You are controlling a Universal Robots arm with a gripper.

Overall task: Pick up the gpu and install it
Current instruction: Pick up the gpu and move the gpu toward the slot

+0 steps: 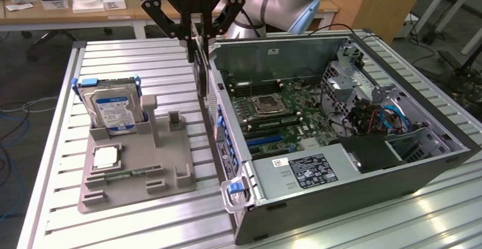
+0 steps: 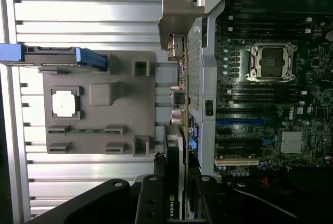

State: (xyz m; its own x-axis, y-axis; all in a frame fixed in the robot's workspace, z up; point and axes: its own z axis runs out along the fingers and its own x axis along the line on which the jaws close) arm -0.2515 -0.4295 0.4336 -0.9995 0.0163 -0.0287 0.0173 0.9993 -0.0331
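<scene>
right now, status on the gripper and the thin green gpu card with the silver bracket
gripper shut on the gpu, held edge-on. card just outside the open grey computer case wall, not slotted. that wall between card and green motherboard.

The wall of the computer case (image 1: 286, 54) stands just beside the gpu (image 1: 200, 71). Inside, the motherboard (image 1: 275, 116) lies open from above, hemmed by power supply (image 1: 301, 170) and drive cage (image 1: 350, 82). Outside, an upright hard drive (image 1: 113, 108) occupies one end of the holder (image 1: 128, 198).

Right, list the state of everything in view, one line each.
gripper: shut on the gpu
gpu: held on edge at the case wall, not seated
computer case: side open
hard drive: standing in gray holder
blue slot: empty
</scene>
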